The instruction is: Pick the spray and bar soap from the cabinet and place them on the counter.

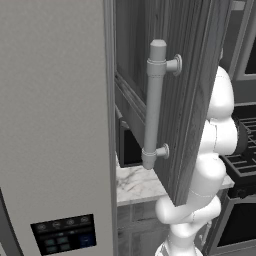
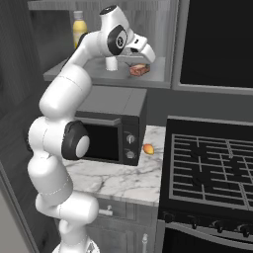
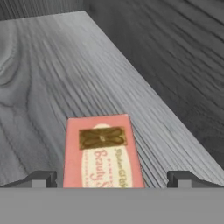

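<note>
Left base view had the tall grey fridge (image 1: 55, 125) eating up everything from 7 to 11 o'clock, and the cabinet (image 1: 195, 100) door swung open across the middle with its long pale bar handle (image 1: 154, 105) standing upright on it. Right base view was more useful: the black stovetop (image 2: 212, 163) sat at about 4 o'clock, the microwave (image 2: 111, 126) at center on the marble counter (image 2: 123, 180), and the white arm reached up into the open cabinet shelf at 12. On that shelf the yellow spray bottle (image 2: 79, 27) stood at about 11, well apart from the bar soap (image 2: 139, 70), which lay just under the hand. Hand view showed the gripper (image 3: 111, 178) spread wide, one fingertip on each side of the soap's pink labelled face, not touching it as far as I could tell. A tiny orange thing (image 2: 148, 148) sat on the counter beside the microwave.
</note>
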